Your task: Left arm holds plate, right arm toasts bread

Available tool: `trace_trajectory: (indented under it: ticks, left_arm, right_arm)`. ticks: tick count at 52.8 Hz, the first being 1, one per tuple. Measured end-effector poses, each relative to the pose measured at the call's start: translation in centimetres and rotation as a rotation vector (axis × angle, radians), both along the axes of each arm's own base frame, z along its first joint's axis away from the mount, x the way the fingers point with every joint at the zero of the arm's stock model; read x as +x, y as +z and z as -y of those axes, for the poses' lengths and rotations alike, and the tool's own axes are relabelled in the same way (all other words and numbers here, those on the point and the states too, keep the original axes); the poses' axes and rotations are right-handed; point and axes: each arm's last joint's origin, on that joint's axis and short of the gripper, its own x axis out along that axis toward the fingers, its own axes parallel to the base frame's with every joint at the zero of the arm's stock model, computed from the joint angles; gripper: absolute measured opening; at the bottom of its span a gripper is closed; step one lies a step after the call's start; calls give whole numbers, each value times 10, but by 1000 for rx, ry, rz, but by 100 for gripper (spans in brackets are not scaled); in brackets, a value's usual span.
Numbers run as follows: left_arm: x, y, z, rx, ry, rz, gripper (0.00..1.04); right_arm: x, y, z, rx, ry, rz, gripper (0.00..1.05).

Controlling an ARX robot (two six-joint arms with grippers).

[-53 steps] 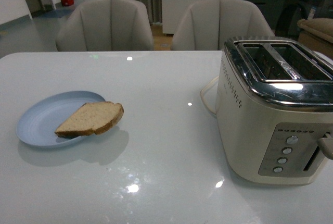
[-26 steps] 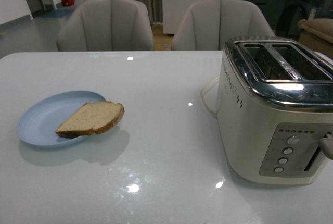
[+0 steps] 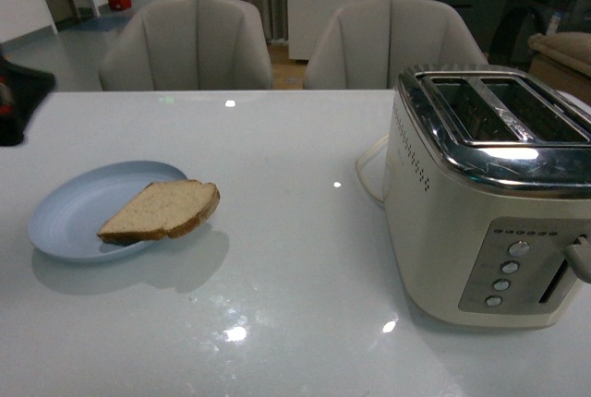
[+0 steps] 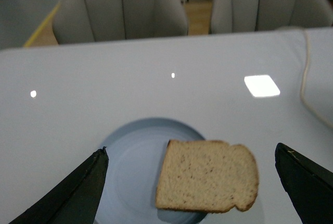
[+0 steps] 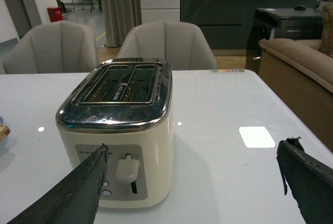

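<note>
L gripper [image 4: 190, 150] jaws spread wide; R gripper [image 5: 192, 147] same; L arm [image 3: 11, 100] at front view's left edge.

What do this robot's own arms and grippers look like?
Little shows. In the front view the left arm is a bulky matte black block with a hint of red. The left gripper and right gripper each have two flat black wedge-shaped fingers tapering to thin tips; one right tip looks slightly frayed. No cables or markings are visible.

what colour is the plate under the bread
Pale blue. The plate shows best in the front view.
</note>
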Motion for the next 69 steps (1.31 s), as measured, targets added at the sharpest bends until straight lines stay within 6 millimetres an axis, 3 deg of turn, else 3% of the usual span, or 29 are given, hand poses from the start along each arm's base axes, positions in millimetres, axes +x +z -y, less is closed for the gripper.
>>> trace_trajectory:
  ticks: [7, 13, 24, 35, 55, 56, 69]
  left_arm:
    - [59, -40, -7, 27, 18, -155, 98]
    - [87, -55, -15, 25, 28, -200, 98]
    - [114, -79, -37, 7, 47, -252, 98]
    - [123, -98, -53, -5, 80, -300, 98]
    - [129, -112, -71, -43, 91, -262, 98]
    - [124, -125, -76, -60, 70, -248, 98]
    - [116, -147, -76, -72, 69, -288, 98]
  right_arm:
    - [0, 0, 0, 0, 0, 0, 98]
    - [0, 0, 0, 0, 0, 0, 98]
    - [0, 0, 0, 0, 0, 0, 98]
    - [0, 0, 0, 0, 0, 0, 98]
    - [0, 0, 0, 0, 0, 0, 98]
    - [0, 0, 0, 0, 0, 0, 98]
    - [0, 0, 0, 0, 0, 0, 98]
